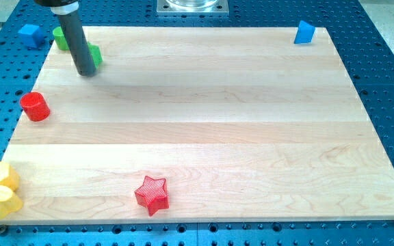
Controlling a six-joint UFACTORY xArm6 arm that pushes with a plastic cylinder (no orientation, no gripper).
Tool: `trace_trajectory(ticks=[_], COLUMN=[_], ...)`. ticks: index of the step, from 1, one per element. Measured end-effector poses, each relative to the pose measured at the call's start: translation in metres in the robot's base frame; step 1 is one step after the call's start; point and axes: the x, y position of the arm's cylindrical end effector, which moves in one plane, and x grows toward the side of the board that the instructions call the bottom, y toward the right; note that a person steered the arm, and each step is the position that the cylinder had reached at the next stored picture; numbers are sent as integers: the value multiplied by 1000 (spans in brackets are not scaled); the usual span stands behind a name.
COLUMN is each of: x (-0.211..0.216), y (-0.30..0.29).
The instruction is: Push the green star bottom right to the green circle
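Red star (pixel 151 194) near the board's (pixel 211 102) bottom edge; my tip (pixel 86 72), a bare rod without jaws, touches the green star (pixel 94 56) beside the green circle (pixel 60 39) at top-left corner.

Smooth dark grey cylindrical rod, light grey band at its top, my tip (pixel 86 72) flat-ended.

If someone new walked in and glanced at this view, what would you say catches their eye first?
Probably the dark rod at the view's top left, with my tip resting on the wooden board between two green blocks: one behind the rod, the other just to its right, both partly hidden, so their shapes are unclear. Next comes the red star alone near the bottom edge, then the two yellow blocks huddled at the bottom left corner.
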Motion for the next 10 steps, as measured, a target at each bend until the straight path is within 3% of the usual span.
trace_trajectory(ticks=[3, 5, 7, 10], x=[-12, -2, -18, -12], y=[-11, 14, -25, -14])
